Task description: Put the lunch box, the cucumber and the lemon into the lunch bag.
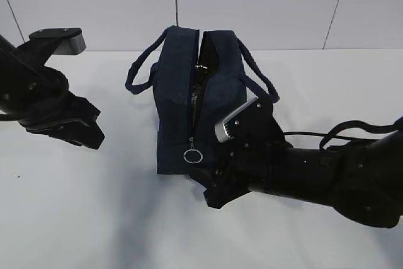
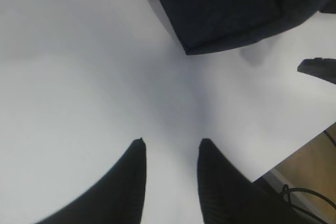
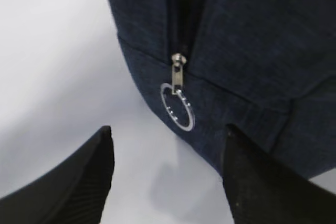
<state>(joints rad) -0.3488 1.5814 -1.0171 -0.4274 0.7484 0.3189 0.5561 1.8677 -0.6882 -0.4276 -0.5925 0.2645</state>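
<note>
Lunch bag [image 1: 198, 102] stood on the white table [image 1: 75, 218], just ahead of the right gripper [image 3: 165, 150]; we noted both its jaws spread wide, empty, flanking the ring pull [image 3: 177, 107]. Left gripper [image 2: 170, 148] hung apart, jaws parted, empty, bag's corner beyond.

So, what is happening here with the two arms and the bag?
A dark lunch bag stands on the white table, its zipper open along the top. The right gripper is open, close to the zipper's ring pull at the bag's near end, not touching it. The left gripper is open over bare table, holding nothing.
</note>
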